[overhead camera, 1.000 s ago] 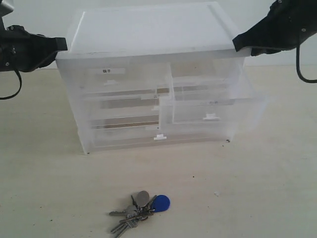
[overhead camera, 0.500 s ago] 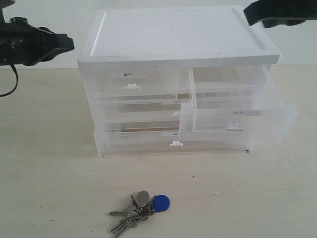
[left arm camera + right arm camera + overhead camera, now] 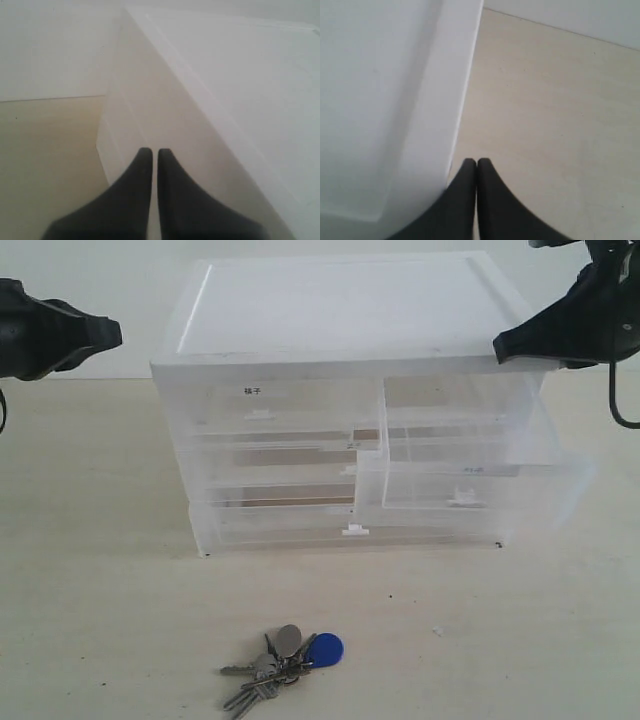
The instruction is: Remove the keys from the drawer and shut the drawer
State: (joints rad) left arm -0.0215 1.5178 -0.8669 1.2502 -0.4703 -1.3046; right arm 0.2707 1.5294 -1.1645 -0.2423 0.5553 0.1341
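Note:
The keys (image 3: 283, 661), a grey bunch with a round blue fob, lie on the table in front of the cabinet, outside the drawer. The drawer (image 3: 470, 485), a clear half-width one with a small white tab, sticks out of the cabinet's right side and looks empty. My left gripper (image 3: 112, 333) is shut and hangs a short way off the cabinet's upper left edge; in the left wrist view the left gripper (image 3: 151, 150) points along the cabinet's side wall. My right gripper (image 3: 500, 348) is shut, at the lid's front right corner; the right gripper (image 3: 477, 161) sits beside the lid's edge.
The translucent white cabinet (image 3: 340, 310) stands mid-table with a labelled half-width drawer (image 3: 262, 405) at the upper left and full-width drawers (image 3: 280, 525) below, all pushed in. Bare beige table (image 3: 100, 590) surrounds it. A white wall runs behind.
The cabinet slid right across the table, then back a little left. My left gripper drew away from its left edge. My right gripper came down to the lid's right corner.

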